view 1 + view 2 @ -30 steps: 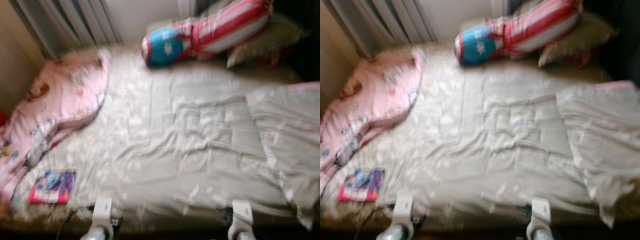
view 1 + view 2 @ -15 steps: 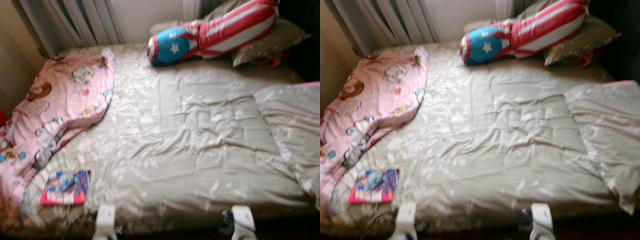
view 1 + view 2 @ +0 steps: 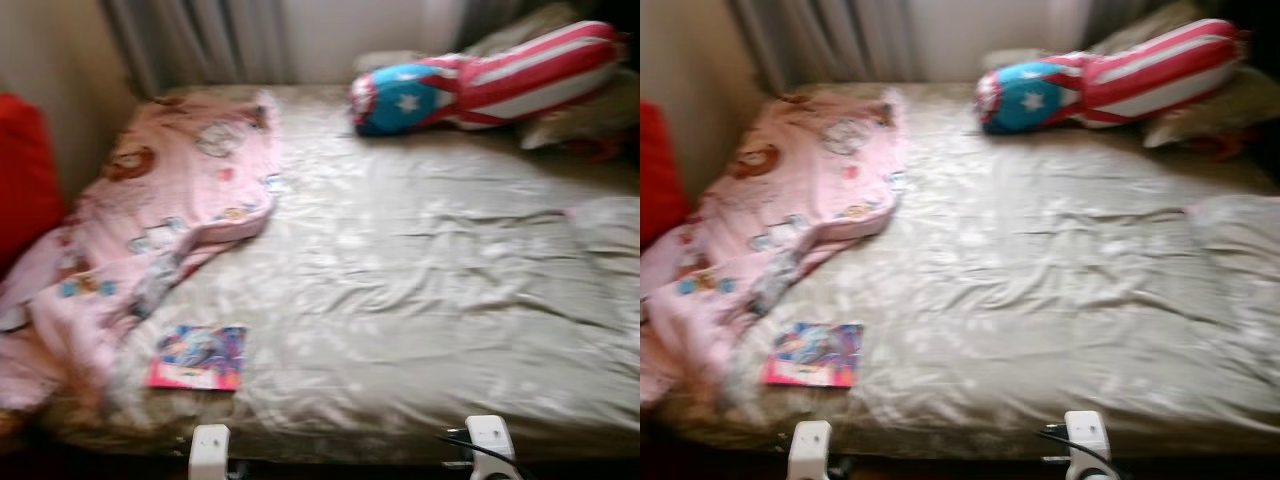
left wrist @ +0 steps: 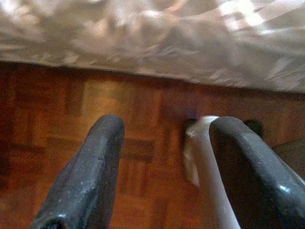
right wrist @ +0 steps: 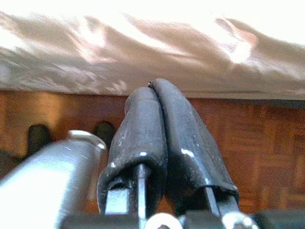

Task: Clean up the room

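Bedroom, curtained far wall. Bed (image 3: 420, 300): wide, crumpled satiny beige cover. Pink printed blanket (image 3: 170, 220): soft, heaped along left side. Book (image 3: 198, 357): thin, flat, glossy bright cover, near-left corner, long axis across the bed. Bolster pillow (image 3: 480, 85): red-white stripes, blue star end, far right, lying crosswise. Parquet floor (image 4: 71, 124): brown wood. Left tool (image 4: 164, 164): fingers spread, empty, over floor. Right tool (image 5: 162, 124): fingers pressed together, empty.

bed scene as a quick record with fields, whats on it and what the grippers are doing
surface: bed under a wrinkled grey-beige cover
robot's left side: pink printed blanket, bunched
near edge: colourful book, flat beside the blanket
far end: red, white and blue star cushion against a pillow
left gripper: open, low over wood floor
right gripper: shut, holding nothing
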You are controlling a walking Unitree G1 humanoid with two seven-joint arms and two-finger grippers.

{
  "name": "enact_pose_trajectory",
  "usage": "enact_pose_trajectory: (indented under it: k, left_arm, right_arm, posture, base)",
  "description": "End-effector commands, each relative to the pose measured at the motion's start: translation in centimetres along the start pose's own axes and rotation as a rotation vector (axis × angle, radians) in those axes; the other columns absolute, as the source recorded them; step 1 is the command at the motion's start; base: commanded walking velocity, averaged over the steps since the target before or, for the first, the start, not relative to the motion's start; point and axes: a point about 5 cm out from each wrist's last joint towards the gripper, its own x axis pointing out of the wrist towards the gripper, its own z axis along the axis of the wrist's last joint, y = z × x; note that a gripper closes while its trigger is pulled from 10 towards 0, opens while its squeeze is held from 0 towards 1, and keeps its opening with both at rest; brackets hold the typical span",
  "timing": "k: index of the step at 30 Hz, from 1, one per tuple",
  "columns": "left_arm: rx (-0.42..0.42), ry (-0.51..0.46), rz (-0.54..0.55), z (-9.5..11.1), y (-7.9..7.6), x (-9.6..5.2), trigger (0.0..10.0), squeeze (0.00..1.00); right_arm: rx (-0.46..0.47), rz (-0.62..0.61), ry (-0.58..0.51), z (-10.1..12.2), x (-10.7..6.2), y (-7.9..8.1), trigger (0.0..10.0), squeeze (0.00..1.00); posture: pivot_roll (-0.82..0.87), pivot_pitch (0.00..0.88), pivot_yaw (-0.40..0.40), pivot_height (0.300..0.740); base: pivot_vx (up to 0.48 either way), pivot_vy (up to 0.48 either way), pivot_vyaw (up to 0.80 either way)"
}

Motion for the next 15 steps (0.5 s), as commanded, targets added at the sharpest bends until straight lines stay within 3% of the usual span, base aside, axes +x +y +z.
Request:
enact_pose_trajectory:
  k: [1,15]
  left_arm:
    - [0.006,-0.005,0.011,0.3,0.4,0.1,10.0,0.00]
    - [0.016,0.012,0.015,-0.4,0.8,-0.1,10.0,0.00]
  right_arm:
    - [0.027,-0.004,0.030,-0.9,-0.2,0.1,10.0,0.00]
    - [0.025,-0.005,0.070,-2.4,-0.6,0.2,10.0,0.00]
  posture:
    - [-0.16,0.106,0.023,0.740]
    - [-0.16,0.103,0.031,0.740]
  base:
    - [0.000,0.416,0.00]
    - [0.000,0.413,0.00]
